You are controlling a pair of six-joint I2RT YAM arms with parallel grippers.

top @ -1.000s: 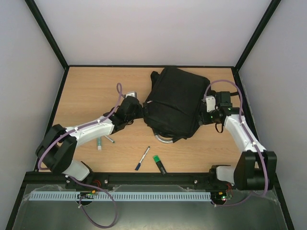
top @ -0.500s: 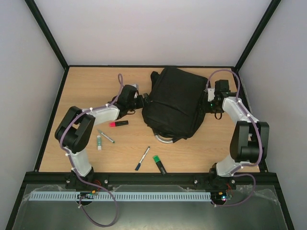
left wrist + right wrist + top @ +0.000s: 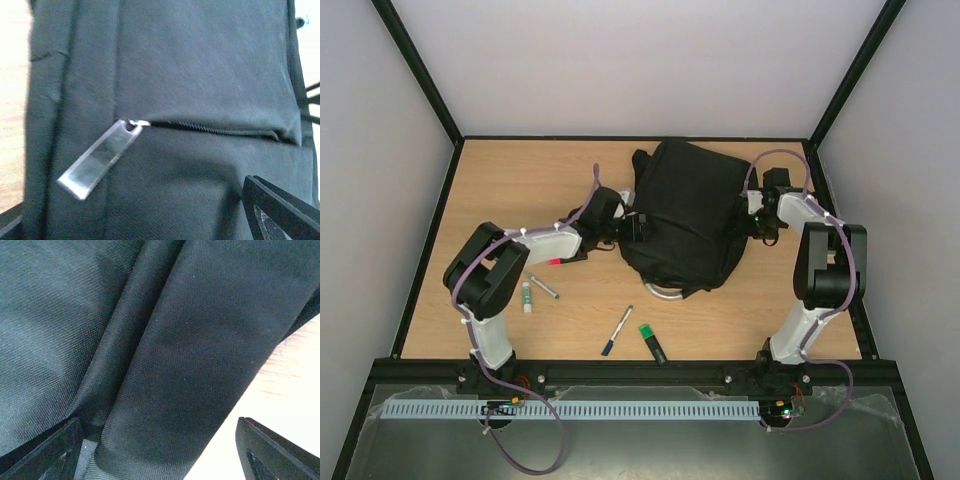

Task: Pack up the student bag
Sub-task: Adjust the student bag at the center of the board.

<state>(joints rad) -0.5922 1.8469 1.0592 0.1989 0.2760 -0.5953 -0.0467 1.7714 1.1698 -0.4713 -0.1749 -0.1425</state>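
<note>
Backpack (image 3: 685, 210) lay flat on the far right-centre part of the table (image 3: 500, 190), black, with its silvery loop handle (image 3: 666, 293) sticking out at the near edge.

Left gripper (image 3: 638, 226) was at the backpack's left edge. In the left wrist view its fingers (image 3: 280, 210) stood wide apart at the bottom corners, released, with nothing clamped. Flat black fabric filled the view ahead. A closed zipper (image 3: 215, 130) ran across it, and the silvery zipper pull (image 3: 99, 160) hung slanted down to the left.

Right gripper (image 3: 752, 222) was at the backpack's right edge. In the right wrist view its fingers (image 3: 50, 450) were also spread wide and released. Folds of the fabric lay between and beyond them; contact with the cloth could not be told. Bare table showed at the right.

Loose on the table nearer the arm bases, apart from the backpack:
- pink highlighter (image 3: 563, 260), under the left arm
- small white tube (image 3: 526, 296)
- grey pen (image 3: 543, 288), beside the tube
- blue-tipped pen (image 3: 617, 331)
- green-capped marker (image 3: 653, 343), just right of that pen
</note>
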